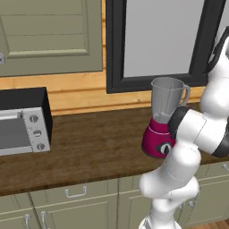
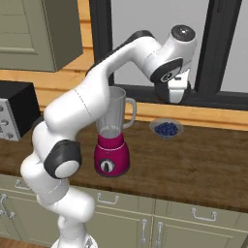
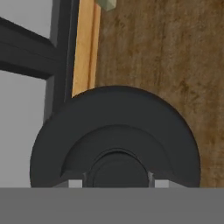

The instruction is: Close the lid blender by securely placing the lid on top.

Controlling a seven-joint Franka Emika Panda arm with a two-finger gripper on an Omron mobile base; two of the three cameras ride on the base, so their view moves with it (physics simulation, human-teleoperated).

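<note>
The blender (image 2: pixel 114 140) stands on the wooden counter (image 2: pixel 193 160), with a magenta base, a black dial and a clear grey jar whose mouth is uncovered; it also shows as the blender (image 1: pixel 164 118) in the left base view. My gripper (image 2: pixel 175 98) hangs high in front of the window frame, above and to the right of the jar. In the hand view the round dark lid (image 3: pixel 116 135) sits very close, its central knob between my gripper's (image 3: pixel 116 183) fingertips (image 3: pixel 75 183). The gripper is shut on the lid, which is lifted off the counter.
A small bowl of blueberries (image 2: pixel 166 128) lies on the counter right of the blender, below my hand. A black-and-silver toaster oven (image 1: pixel 22 123) stands at the far left. A dark window frame (image 2: pixel 213 99) runs behind, with cabinet drawers (image 2: pixel 203 215) below the counter.
</note>
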